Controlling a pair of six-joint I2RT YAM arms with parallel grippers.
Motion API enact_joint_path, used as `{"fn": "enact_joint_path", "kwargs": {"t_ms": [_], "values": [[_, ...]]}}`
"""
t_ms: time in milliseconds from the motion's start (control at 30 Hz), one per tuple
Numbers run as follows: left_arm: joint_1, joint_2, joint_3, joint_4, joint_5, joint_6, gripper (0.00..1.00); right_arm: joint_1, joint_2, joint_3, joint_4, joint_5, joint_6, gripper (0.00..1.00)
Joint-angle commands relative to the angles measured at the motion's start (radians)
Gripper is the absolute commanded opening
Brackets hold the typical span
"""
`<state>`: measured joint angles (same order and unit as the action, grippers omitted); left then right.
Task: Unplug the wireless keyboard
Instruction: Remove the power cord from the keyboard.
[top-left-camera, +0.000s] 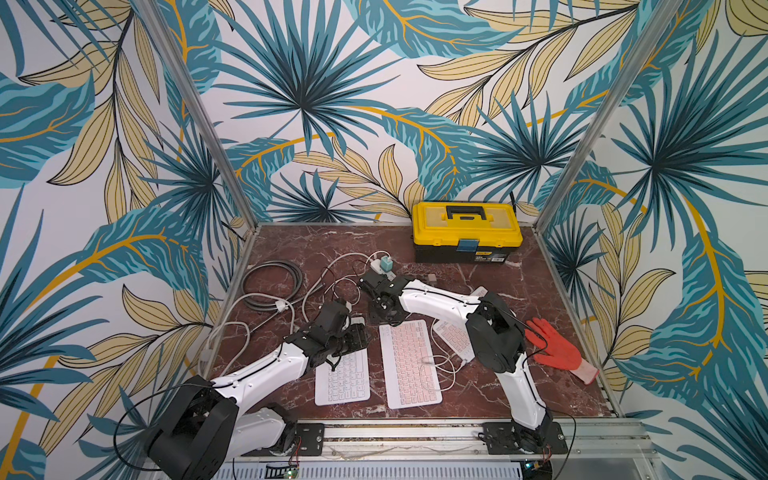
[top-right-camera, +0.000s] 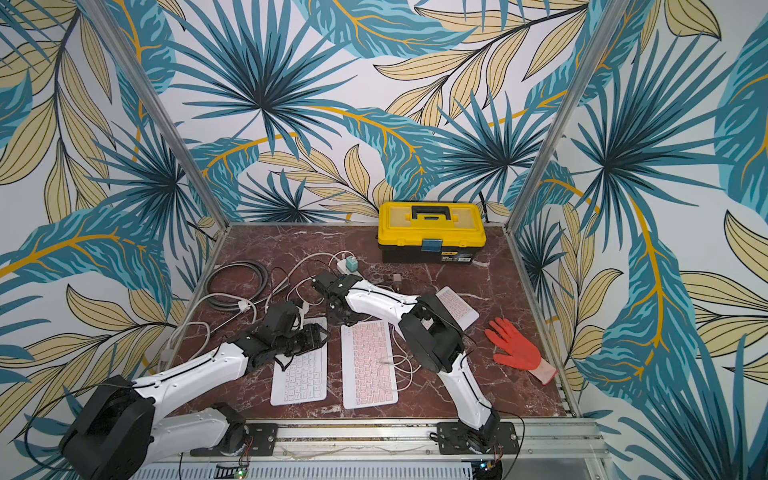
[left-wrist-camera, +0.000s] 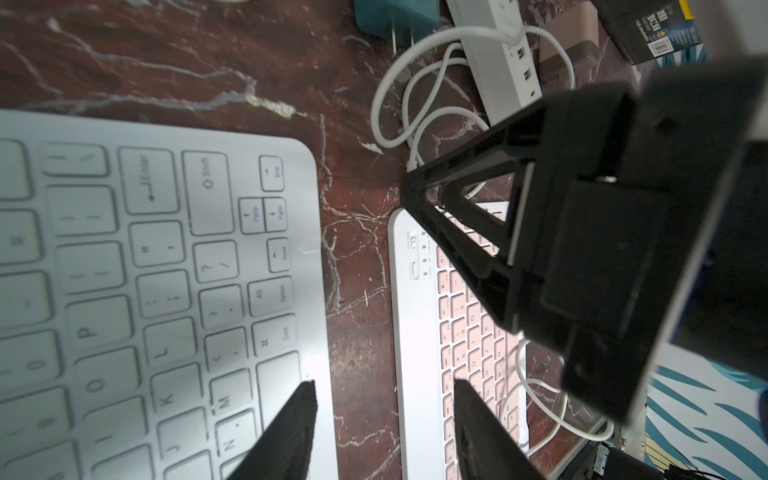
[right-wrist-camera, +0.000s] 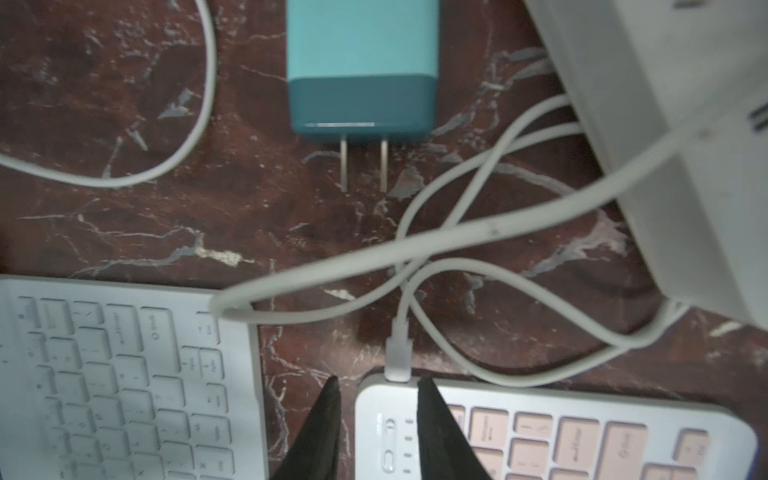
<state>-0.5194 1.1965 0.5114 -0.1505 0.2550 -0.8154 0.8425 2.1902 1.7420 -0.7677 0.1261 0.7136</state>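
Top view: pink-keyed white wireless keyboard (top-left-camera: 409, 361) on red marble surface (top-left-camera: 544, 282); right tool (top-left-camera: 382, 318) over its far corner, nearer arm.
Left wrist: left tool (left-wrist-camera: 384, 384) open, empty, beside keyboard.
Right wrist: right tool parted, gripping nothing; white cable plug (right-wrist-camera: 397, 357) just ahead, axis pointing away.

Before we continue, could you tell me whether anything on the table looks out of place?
The teal charger lies loose on the table beside the power strip, its prongs bare, plugged into nothing.
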Motion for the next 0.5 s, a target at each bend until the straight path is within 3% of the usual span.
{"fn": "enact_joint_path", "kwargs": {"t_ms": [0, 467], "values": [[0.012, -0.016, -0.013, 0.034, 0.033, 0.032, 0.55, -0.016, 0.02, 0.014, -0.056, -0.015, -0.012, 0.33], [0.021, -0.014, -0.014, 0.035, 0.037, 0.043, 0.55, -0.01, 0.081, 0.045, -0.063, -0.055, 0.005, 0.29]]}}
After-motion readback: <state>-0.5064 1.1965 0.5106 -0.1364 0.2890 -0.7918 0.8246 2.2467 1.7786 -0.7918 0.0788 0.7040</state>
